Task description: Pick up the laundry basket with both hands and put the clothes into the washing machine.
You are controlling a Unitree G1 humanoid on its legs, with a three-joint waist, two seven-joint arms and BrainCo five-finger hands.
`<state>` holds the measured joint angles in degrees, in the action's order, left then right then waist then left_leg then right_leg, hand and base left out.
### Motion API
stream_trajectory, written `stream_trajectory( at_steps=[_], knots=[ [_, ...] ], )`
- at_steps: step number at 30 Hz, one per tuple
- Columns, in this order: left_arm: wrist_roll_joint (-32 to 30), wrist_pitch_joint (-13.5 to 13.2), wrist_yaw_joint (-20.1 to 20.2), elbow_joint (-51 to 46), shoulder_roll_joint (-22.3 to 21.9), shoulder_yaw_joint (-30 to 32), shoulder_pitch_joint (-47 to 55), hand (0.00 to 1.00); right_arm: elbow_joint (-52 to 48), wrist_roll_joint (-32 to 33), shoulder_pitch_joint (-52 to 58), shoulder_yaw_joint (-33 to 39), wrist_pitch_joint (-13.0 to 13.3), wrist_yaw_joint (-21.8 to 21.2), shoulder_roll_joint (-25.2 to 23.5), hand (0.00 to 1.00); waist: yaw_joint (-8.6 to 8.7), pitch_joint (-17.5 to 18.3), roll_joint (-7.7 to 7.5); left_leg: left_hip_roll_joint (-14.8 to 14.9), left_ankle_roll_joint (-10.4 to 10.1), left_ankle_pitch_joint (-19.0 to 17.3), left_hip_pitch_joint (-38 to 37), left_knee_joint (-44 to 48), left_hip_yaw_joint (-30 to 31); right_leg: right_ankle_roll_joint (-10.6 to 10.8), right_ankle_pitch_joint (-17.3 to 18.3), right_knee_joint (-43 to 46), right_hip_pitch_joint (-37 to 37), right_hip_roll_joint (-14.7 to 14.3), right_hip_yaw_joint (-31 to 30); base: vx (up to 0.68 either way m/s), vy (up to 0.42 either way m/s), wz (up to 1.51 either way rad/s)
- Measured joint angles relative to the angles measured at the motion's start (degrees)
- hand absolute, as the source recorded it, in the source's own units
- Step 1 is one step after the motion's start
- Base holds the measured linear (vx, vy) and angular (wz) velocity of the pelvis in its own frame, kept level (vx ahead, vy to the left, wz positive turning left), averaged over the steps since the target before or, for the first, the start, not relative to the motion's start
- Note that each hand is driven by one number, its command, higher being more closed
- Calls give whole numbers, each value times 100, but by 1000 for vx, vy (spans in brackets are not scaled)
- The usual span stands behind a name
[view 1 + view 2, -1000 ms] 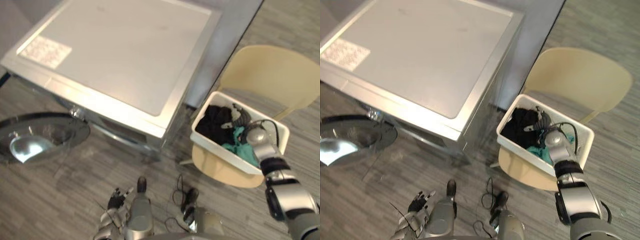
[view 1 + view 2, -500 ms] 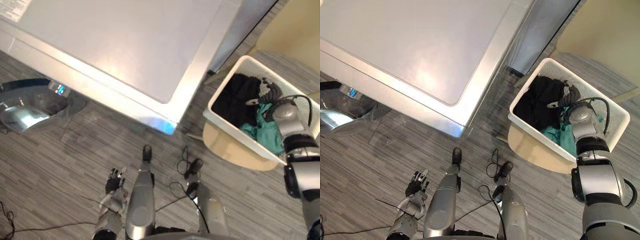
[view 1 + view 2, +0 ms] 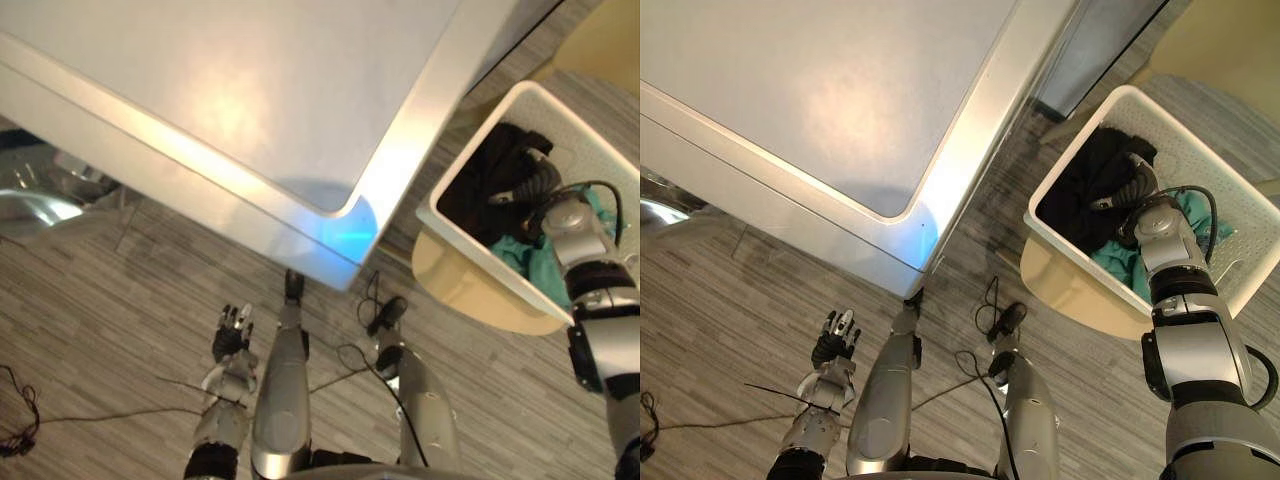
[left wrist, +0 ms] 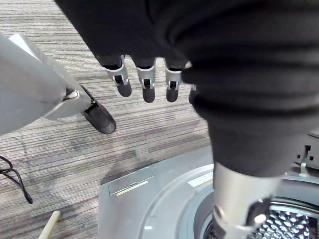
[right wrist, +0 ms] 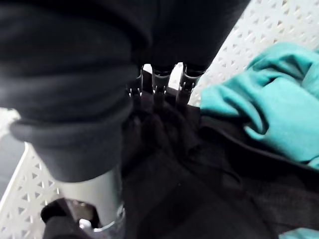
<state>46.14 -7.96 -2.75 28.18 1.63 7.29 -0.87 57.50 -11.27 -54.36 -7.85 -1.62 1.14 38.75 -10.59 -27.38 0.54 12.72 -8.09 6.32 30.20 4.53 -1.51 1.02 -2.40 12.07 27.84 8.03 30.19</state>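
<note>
Right robot hand [image 3: 1132,192] sat wrist-down in the laundry basket [image 3: 1210,160] on the chair [image 3: 470,298] seat, fingers buried in black clothes [image 3: 1085,185], spread open. Left robot hand [image 3: 232,336] hung low, fingers straight and apart.

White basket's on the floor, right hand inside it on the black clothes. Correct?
Not quite. The basket sits on a cream chair, not on the floor; the left eye view shows the seat under it. The rest holds: the right hand is inside it on the black clothes.
</note>
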Motion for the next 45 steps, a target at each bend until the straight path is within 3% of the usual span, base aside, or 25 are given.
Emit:
stream_trajectory(
  at_steps=[5, 6, 14, 21, 24, 31, 33, 38, 40, 45],
  knots=[
    [220, -13, -1, -408, -78, 15, -50, 0, -199, 181, -277, -22, -3, 133, 17, 0, -23, -114, -68, 46, -3, 112, 382, -91, -3, -18, -48, 0, 399, -20, 139, -21, -51, -5],
    [307, -15, -3, -509, -111, 22, -52, 0, -347, 223, -280, -21, 3, 201, 22, 100, -24, -136, -93, 48, -12, 135, 517, -91, -3, -19, -48, -6, 517, -18, 176, -15, -42, -4],
    [495, -19, 2, -841, -269, 12, -77, 0, -699, 282, -251, 11, 18, 394, 49, 100, -115, -156, -102, 138, -48, 178, 718, -46, -1, -27, -43, 139, 713, -4, 441, 20, -49, -2],
    [495, -17, 6, -1094, -319, 14, -49, 0, -770, 282, 224, 61, -5, 389, -439, 100, -162, -156, -102, 183, -48, 177, 395, 83, -22, -219, 106, 701, 523, 141, 504, 44, -46, 8],
    [492, -16, 4, -1213, -315, 19, 15, 0, -1251, 281, 695, 188, -41, 439, -520, 100, -135, -156, -103, 161, -47, 169, 136, 256, -57, -216, 272, 902, 228, 228, 500, -1, -68, 14],
    [459, 0, 4, -1317, -250, -12, 264, 0, -2231, 537, 1243, 1301, -117, 904, -730, 100, -78, -139, -115, 168, 3, 71, -636, 256, -333, -165, 796, 986, -407, 229, 308, -87, -64, -2],
    [436, 6, 7, -1301, -146, -15, 444, 0, -2669, 770, 1562, 1757, -102, 1076, -900, 100, 20, -77, -139, 108, 16, 61, -954, 214, -375, -67, 983, 974, -692, 238, 252, -112, -26, 5],
    [305, 29, 12, -867, 54, -37, 810, 0, -2790, 1049, 2373, 2372, -87, 1290, -1171, 100, 67, 686, -193, 56, 25, 65, -1490, -191, -483, 21, 1051, 848, -1036, 213, 174, -22, -2, 0],
    [247, 33, 13, -653, 108, -3, 1087, 0, -3280, 1082, 2905, 2518, -85, 1302, -1361, 100, 166, 1088, -187, 26, 27, 65, -1747, -359, -519, 62, 1039, 697, -1255, 184, 136, 52, 11, -4],
    [27, 109, -3, -263, 124, 247, 1238, 0, -4381, 1612, 3622, 2820, 144, 1363, -2060, 100, 348, 1513, -191, 12, 45, 54, -2118, -455, -523, 133, 990, 434, -1656, 85, 85, 110, 2, -3]
  ],
)
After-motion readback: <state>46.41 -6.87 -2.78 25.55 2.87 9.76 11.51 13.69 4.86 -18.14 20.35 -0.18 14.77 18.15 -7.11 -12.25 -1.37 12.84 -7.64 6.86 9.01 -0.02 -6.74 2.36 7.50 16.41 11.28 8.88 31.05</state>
